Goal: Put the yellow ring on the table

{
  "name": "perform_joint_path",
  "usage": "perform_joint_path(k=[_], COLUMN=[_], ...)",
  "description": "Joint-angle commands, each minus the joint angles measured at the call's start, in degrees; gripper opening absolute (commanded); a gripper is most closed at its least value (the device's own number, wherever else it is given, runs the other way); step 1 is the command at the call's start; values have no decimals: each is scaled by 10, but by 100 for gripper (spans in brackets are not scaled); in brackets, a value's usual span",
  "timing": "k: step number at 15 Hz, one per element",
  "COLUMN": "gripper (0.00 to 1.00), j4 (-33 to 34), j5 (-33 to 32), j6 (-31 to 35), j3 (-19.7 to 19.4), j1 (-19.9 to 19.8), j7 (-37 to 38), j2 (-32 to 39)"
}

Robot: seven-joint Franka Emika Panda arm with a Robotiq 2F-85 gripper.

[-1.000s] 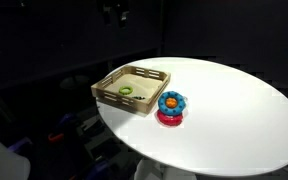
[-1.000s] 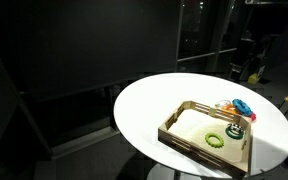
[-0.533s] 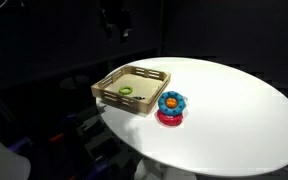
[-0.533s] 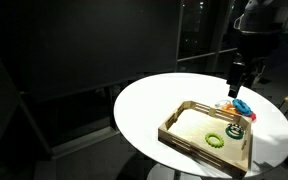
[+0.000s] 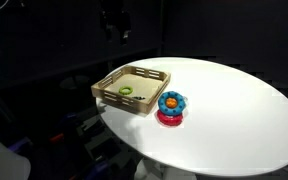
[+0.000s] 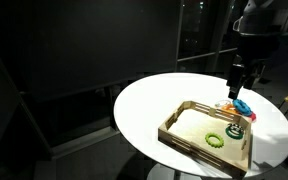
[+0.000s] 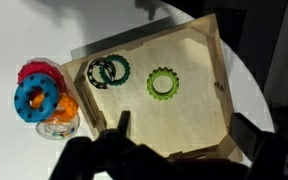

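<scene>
Inside the wooden tray (image 7: 199, 110), the yellow ring (image 7: 162, 83) lies flat near the middle, beside a dark green ring and a black one with white marks. Your gripper (image 7: 184, 128) hangs over the tray's near edge, jaws spread wide and empty. The ring sits beyond the fingertips, untouched. The tray rests on the table (image 7: 14, 40).

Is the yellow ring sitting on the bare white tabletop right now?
No, the yellow ring lies inside the wooden tray, not on the white table.

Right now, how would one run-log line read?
small yellow-green toy ring: inside light wooden square tray | tool: open, above tray | round white table: yellow ring absent
</scene>
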Motion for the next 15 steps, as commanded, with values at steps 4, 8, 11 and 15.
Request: perform_joint_path(k=[4,8,11,15], gripper=[100,100,100,100], j4=[24,26,25,18], j5=[-12,-9,-12,-25], j6=[16,69,107,157], j3=[-16,-26,-30,-35], j1=[-1,4,9,19], j7=[26,19,17,23], j2=[70,121,158,194])
